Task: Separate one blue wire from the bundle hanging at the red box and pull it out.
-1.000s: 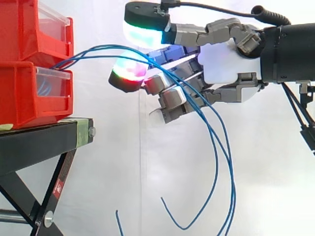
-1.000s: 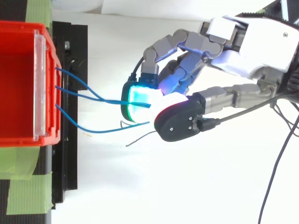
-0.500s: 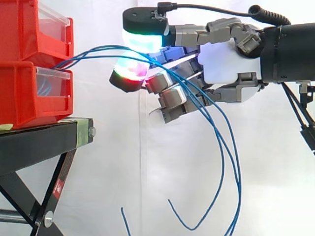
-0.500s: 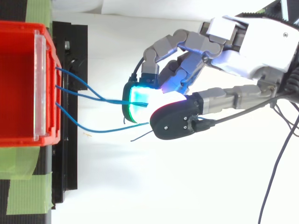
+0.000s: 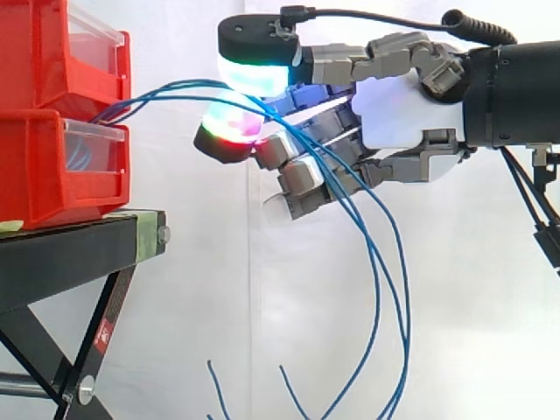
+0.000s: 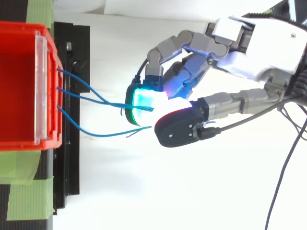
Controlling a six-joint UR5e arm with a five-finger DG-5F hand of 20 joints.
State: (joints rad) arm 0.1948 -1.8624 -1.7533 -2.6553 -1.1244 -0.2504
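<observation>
Hand (image 5: 402, 109): upper right of my side view, fingers curled, pads pinching the wires.
Blue wires (image 6: 105, 135): I see them arc from the red bins (image 5: 44, 166) at left through the pads, then droop to the bottom edge.

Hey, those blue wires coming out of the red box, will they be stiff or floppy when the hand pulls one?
Probably floppy yet springy: the blue wires arch out of the red box and droop in long curves below the hand. Likely light, since they hold that arch with only the box and the hand supporting them. Being thin and smooth-looking, one may slip between the pads.
</observation>
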